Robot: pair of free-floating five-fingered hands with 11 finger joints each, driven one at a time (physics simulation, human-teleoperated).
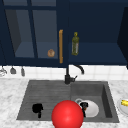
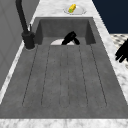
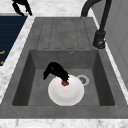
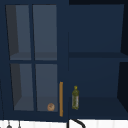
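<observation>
My right hand (image 3: 56, 70) arches down into the sink basin (image 3: 37, 87), its fingertips curled on a small red thing (image 3: 65, 83) at the far edge of a white plate (image 3: 67, 96). The front view shows the same hand (image 1: 84, 105) over the plate (image 1: 93, 110), and it shows in the left side view (image 2: 70, 37). A big red ball (image 1: 67, 115) sits low in the front view, partly covering the plate. My left hand (image 1: 37, 108) hangs idle over the draining board's front edge with its fingers relaxed, also seen from the left (image 2: 122, 52) and the right (image 3: 21, 5).
A black faucet (image 1: 68, 75) stands behind the sink. Above, a dark blue cabinet has a glass door with a round brown item (image 1: 51, 53) inside and an oil bottle (image 1: 75, 43) on the open shelf. A plate (image 2: 80, 10) with a yellow item (image 2: 72, 8) sits on the right counter.
</observation>
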